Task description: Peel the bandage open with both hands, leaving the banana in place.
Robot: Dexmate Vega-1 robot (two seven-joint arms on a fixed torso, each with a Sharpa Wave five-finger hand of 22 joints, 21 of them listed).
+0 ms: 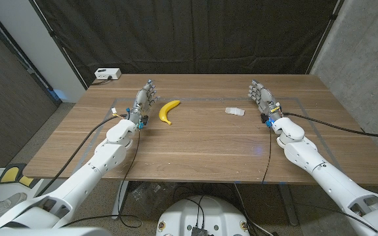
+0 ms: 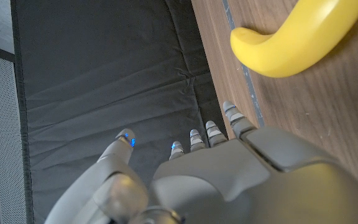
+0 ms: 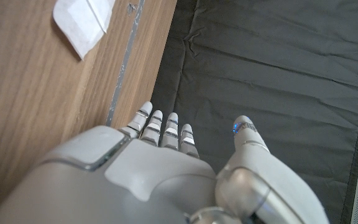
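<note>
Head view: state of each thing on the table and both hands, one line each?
bandage: still in its wrapper, unpeeled, lying flat on the table, nearer the right hand, untouched.
banana: whole, lying on its side beside the left hand, not held.
left hand: empty, fingers apart, next to the banana.
right hand: empty, fingers apart, clear of the bandage.
white box: sits at the table's far left corner.

Yellow banana [image 1: 168, 111]; white bandage [image 1: 234, 111]; brown wood-grain table [image 1: 202, 144]; black backdrop curtain [image 1: 195, 33].
</note>
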